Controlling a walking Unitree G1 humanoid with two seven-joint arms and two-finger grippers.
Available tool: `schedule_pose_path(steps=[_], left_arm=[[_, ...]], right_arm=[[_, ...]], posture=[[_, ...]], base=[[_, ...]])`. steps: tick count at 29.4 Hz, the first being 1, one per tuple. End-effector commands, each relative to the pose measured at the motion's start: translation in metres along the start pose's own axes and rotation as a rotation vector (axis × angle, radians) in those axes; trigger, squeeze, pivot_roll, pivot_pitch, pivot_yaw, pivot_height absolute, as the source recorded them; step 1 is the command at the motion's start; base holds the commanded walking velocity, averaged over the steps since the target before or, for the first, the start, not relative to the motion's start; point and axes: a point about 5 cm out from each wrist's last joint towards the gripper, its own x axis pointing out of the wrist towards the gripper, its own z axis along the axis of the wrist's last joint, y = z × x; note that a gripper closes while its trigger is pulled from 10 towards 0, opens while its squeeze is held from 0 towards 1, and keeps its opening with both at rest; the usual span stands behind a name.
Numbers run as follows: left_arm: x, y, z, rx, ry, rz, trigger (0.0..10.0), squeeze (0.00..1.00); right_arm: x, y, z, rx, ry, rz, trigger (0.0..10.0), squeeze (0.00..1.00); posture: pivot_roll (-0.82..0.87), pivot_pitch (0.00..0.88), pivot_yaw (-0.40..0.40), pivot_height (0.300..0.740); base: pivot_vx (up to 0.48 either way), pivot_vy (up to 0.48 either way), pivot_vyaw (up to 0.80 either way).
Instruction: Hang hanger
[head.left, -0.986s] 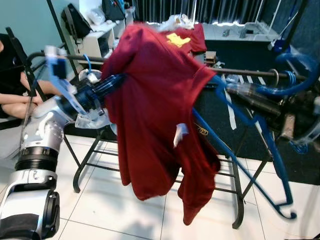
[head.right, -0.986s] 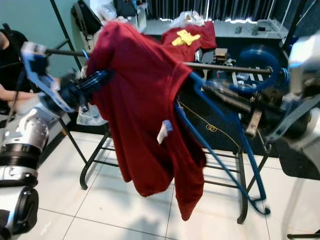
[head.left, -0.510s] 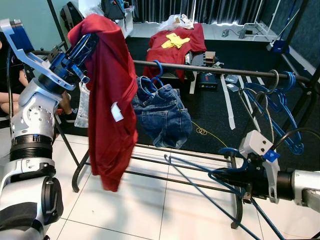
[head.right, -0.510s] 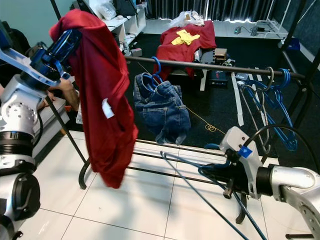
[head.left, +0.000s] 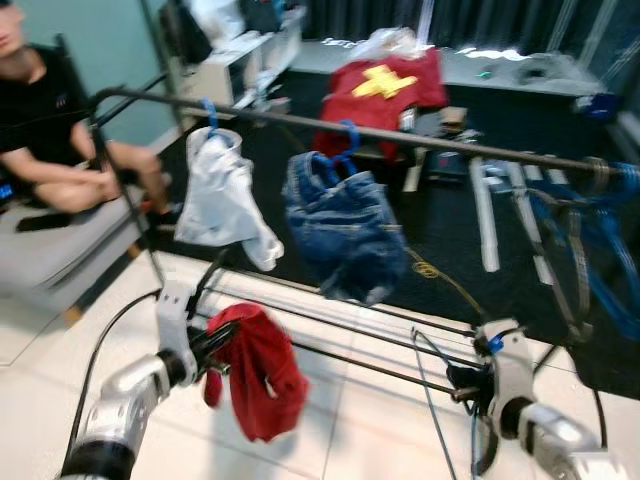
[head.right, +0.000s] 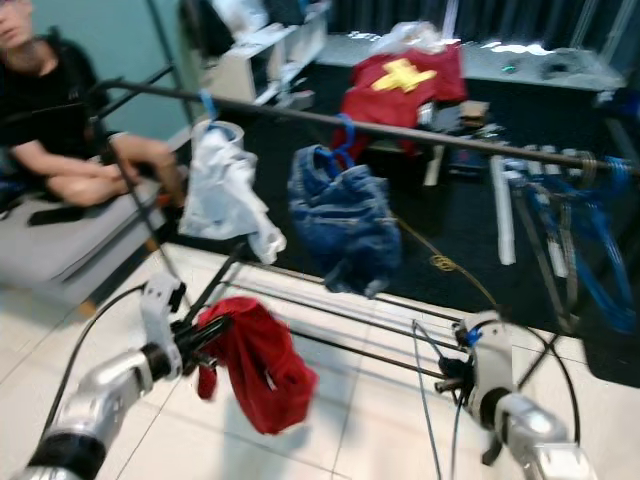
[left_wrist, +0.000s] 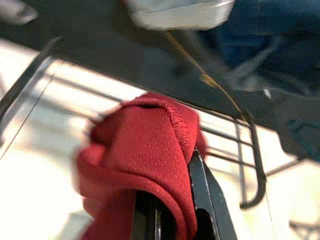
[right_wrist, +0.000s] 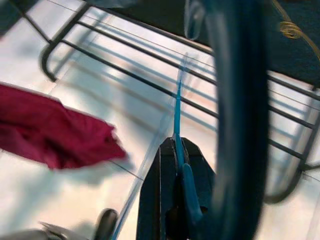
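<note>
**Robot low beside a clothes rack, red garment in one hand, blue hanger in the other**

The floor is pale glossy tile, meeting a dark carpet farther back. A black metal clothes rack spans the scene, its top rail running from the robot's left to its right, with low crossbars near the floor. On the rail hang a white garment on a blue hook and, beside it, a pair of blue denim shorts. Further along the rail to the right, a cluster of empty blue hangers hangs blurred. Behind the rack a red shirt with a yellow print lies spread on a raised surface. At the far left a person in a black top sits on a grey seat.

The left hand, low and in front of the rack's lower bars, has its black fingers pressed together on a crumpled red cloth garment, which droops from them towards the tile.

The right hand, low on the robot's right near the rack's foot, pinches the thin blue plastic hanger between its fingers. In the right wrist view the hanger's thin bar runs between the fingers, with its thick curved part looming close and blurred. The hanger is well below the top rail, not hooked on it, and well apart from the red garment.
</note>
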Motion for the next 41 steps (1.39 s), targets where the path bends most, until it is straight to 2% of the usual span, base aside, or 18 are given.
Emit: schedule_pose_path(steps=[1,2,3,6,7,8,10,11,12,15,16,17,24,28,41], left_arm=[[-0.002,-0.003,-0.006,-0.023,-0.006,0.031,10.0,0.00],[-0.002,-0.003,-0.006,-0.023,-0.006,0.031,10.0,0.00],[-0.004,-0.004,-0.015,-0.045,0.018,0.038,10.0,0.00],[-0.014,0.004,-0.027,0.001,0.056,0.100,10.0,0.00],[-0.021,0.004,-0.040,-0.064,0.098,0.088,10.0,0.00],[-0.021,0.004,-0.040,-0.064,0.098,0.088,10.0,0.00],[-0.032,0.005,-0.050,-0.173,0.079,0.117,10.0,0.00],[-0.032,0.005,-0.050,-0.173,0.079,0.117,10.0,0.00],[-0.034,0.005,-0.050,-0.186,0.061,0.135,10.0,0.00],[-0.034,0.005,-0.050,-0.186,0.061,0.135,10.0,0.00],[-0.035,0.005,-0.050,-0.183,0.053,0.153,10.0,0.00],[-0.035,0.003,-0.050,-0.172,0.057,0.163,10.0,0.00],[-0.035,0.000,-0.053,-0.147,0.064,0.184,10.0,0.00],[-0.037,0.000,-0.052,-0.118,0.027,0.227,10.0,0.00],[-0.038,-0.001,-0.053,-0.124,0.033,0.211,10.0,0.00]], right_arm=[[-0.002,0.000,-0.011,0.021,0.016,-0.030,10.0,0.00],[-0.002,0.000,-0.011,0.021,0.016,-0.030,10.0,0.00],[-0.002,0.001,-0.015,0.056,0.024,-0.044,10.0,0.00],[-0.004,-0.006,-0.021,0.122,0.010,-0.078,10.0,0.00],[-0.009,-0.011,-0.026,0.114,0.013,-0.091,10.0,0.00],[-0.009,-0.011,-0.026,0.114,0.013,-0.091,10.0,0.00],[-0.020,-0.018,-0.046,0.100,0.030,-0.122,10.0,0.00],[-0.020,-0.018,-0.046,0.100,0.030,-0.122,10.0,0.00],[-0.026,-0.016,-0.054,0.166,0.009,-0.119,10.0,0.00],[-0.026,-0.016,-0.054,0.166,0.009,-0.119,10.0,0.00],[-0.030,-0.017,-0.059,0.223,-0.017,-0.130,10.0,0.00],[-0.031,-0.014,-0.061,0.225,-0.028,-0.125,10.0,0.00],[-0.028,-0.010,-0.065,0.196,-0.013,-0.108,10.0,0.00],[-0.029,-0.010,-0.069,0.196,-0.008,-0.106,10.0,0.00],[-0.029,-0.009,-0.071,0.194,-0.031,-0.114,10.0,0.00]], posture=[[0.04,0.070,0.013,0.740],[0.04,0.070,0.013,0.740],[0.04,0.071,0.014,0.740],[0.05,0.065,0.006,0.740],[0.06,0.067,0.002,0.740],[0.06,0.067,0.002,0.740],[0.07,0.066,-0.015,0.740],[0.07,0.066,-0.015,0.740],[0.07,0.061,-0.019,0.740],[0.07,0.061,-0.019,0.740],[0.07,0.057,-0.020,0.740],[0.08,0.047,-0.021,0.740],[0.08,0.030,-0.025,0.740],[0.09,0.007,-0.027,0.740],[0.09,0.000,-0.021,0.740]], base=[[0.000,0.000,0.77],[0.000,0.000,0.77],[0.000,0.000,0.77],[0.000,0.000,0.77],[0.000,0.000,0.76],[0.000,0.000,0.76],[0.000,0.000,0.76],[0.000,0.000,0.76],[0.000,0.000,0.75],[0.000,0.000,0.75],[0.000,0.000,0.69],[0.000,0.000,0.69],[0.000,0.000,0.69],[0.000,0.000,0.69],[0.000,0.000,0.69]])
